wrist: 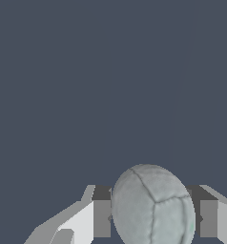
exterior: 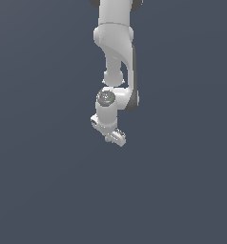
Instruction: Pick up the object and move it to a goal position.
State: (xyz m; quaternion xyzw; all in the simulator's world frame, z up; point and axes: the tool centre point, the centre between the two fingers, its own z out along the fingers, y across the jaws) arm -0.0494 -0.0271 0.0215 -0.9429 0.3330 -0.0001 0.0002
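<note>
**sim_newbie:** Where's the ball (wrist: 153,209) at this point? I can't find it in the exterior view at all.

**panda_wrangler:** Start with the wrist view, it's right up against the camera. Pale grey, faint seam lines across it, sitting between the two fingers (wrist: 102,217) with a pad pressed on either side. So the gripper (exterior: 114,135) is clamped on the ball, not hanging loose around it. In the exterior view the hand is angled so that the ball is hidden (or just too small to make out), which is why you missed it.

**sim_newbie:** So the pick is done?

**panda_wrangler:** I'd say yes for the grasp. Whether it's lifted is harder to call: the background is one flat slate colour in both views, no visible table edge or shadow, so I can't tell how high it sits. What's left is the carry to the goal, and no goal marker shows in either picture, so I can't judge how far along that is.

**sim_newbie:** Anything in the way?

**panda_wrangler:** Nope. Past the fingers there's only plain background, and around the arm (exterior: 116,43) the exterior view shows open room on every side. No edges, no clutter. The main risk I'd guess is a round ball slipping in a pinch grip.
</note>
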